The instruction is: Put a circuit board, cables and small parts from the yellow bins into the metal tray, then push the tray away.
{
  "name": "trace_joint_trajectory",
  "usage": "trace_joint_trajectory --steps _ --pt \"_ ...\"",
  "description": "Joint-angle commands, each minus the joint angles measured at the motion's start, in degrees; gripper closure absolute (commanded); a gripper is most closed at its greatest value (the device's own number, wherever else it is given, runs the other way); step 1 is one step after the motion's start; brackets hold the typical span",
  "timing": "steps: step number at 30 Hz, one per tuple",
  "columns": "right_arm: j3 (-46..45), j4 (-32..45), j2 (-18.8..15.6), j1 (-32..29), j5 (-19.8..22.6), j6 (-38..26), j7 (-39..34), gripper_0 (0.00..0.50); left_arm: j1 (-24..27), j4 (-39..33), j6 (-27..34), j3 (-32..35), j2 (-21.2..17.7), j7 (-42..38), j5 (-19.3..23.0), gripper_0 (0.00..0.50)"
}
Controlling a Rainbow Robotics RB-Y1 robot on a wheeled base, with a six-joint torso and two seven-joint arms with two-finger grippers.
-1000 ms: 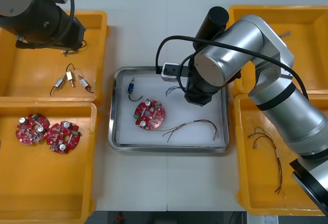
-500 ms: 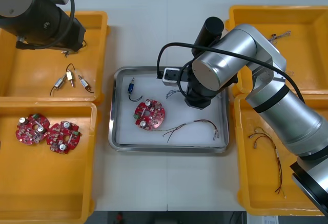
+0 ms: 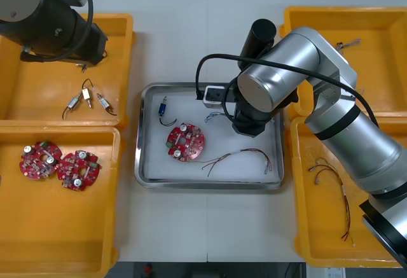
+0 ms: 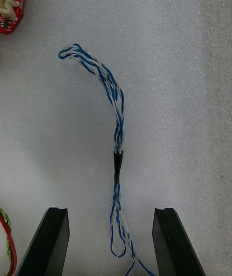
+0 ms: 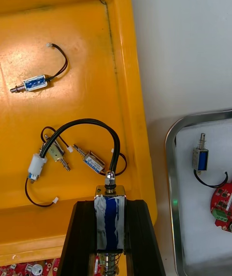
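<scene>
The metal tray (image 3: 145,163), white inside, holds a red circuit board (image 3: 186,142), a small metal part (image 3: 163,109), a red and yellow cable (image 3: 238,156) and a twisted blue and white cable (image 4: 116,111). My right gripper (image 4: 110,210) hangs low over the tray, open, and the blue and white cable lies loose on the tray floor between its fingers (image 4: 54,237). The right arm (image 3: 280,81) covers that spot in the front view. My left gripper (image 5: 110,206) is above the far left bin (image 5: 58,39), shut on a blue-bodied small metal part (image 5: 110,220) with a black lead.
The near left bin (image 3: 57,227) holds two circuit boards (image 3: 41,161). Small metal parts (image 3: 89,97) lie in the far left bin. Red and yellow cables (image 3: 331,182) sit in the near right bin, more cables (image 3: 346,44) in the far right one.
My right gripper has opened and let go of the blue and white cable, which now rests in the tray. The right arm shifted slightly. The left arm has not moved.
</scene>
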State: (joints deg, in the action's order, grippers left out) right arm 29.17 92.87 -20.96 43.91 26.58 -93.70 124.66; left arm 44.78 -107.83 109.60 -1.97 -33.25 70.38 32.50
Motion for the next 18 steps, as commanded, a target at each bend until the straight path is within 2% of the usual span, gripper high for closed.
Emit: trace_joint_trajectory --steps 1,10,18 --pt "-2.45 5.39 1.18 0.03 0.05 -3.6 -1.08 0.0 -0.22 -2.3 0.4 1.53 0.73 -3.68 0.81 0.499" --pt "-9.39 14.09 1.18 0.56 -0.3 -16.3 -2.4 0.0 -0.22 -2.74 0.4 1.27 0.73 -4.47 1.34 0.499" --pt "-19.76 18.22 -0.14 1.35 -1.97 -16.3 -4.25 0.0 -0.22 -4.23 0.4 -1.1 0.73 -7.1 1.6 0.5"
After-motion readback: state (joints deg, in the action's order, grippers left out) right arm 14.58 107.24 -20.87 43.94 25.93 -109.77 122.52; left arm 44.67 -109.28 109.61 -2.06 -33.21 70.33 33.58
